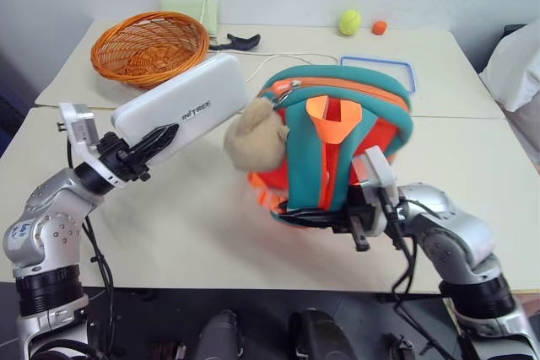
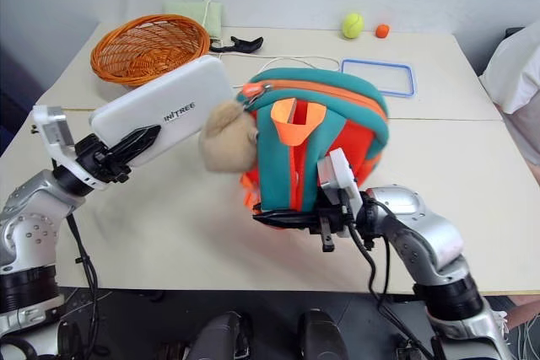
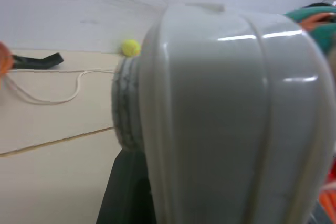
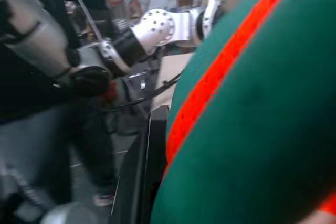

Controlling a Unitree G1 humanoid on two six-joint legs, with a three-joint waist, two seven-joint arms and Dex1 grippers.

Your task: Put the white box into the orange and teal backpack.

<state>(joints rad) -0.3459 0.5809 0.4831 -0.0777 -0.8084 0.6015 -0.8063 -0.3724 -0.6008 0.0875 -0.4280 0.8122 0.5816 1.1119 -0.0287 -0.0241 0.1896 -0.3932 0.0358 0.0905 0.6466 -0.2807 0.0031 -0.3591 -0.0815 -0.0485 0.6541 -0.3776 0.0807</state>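
The white box (image 1: 181, 103), a flat oblong case with dark lettering, hangs tilted above the table's left half, with my left gripper (image 1: 156, 141) shut on its near end. Its far end points toward the orange and teal backpack (image 1: 359, 99), which is held tilted above mid-table with its zipped top facing the box. A tan plush toy (image 1: 253, 141) hangs on the backpack's left side, just beside the box's far end. My right gripper (image 1: 297, 217) lies level at the backpack's near bottom edge, fingers pinched on the fabric there. The left wrist view shows the box (image 3: 226, 119) up close.
An orange wicker basket (image 1: 150, 46) sits at the back left, with a black tool (image 1: 236, 40) and a white cable (image 1: 283, 55) beside it. A blue-rimmed frame (image 1: 380, 69) lies behind the backpack. A tennis ball (image 1: 349, 22) and small orange ball (image 1: 380, 28) rest at the far edge.
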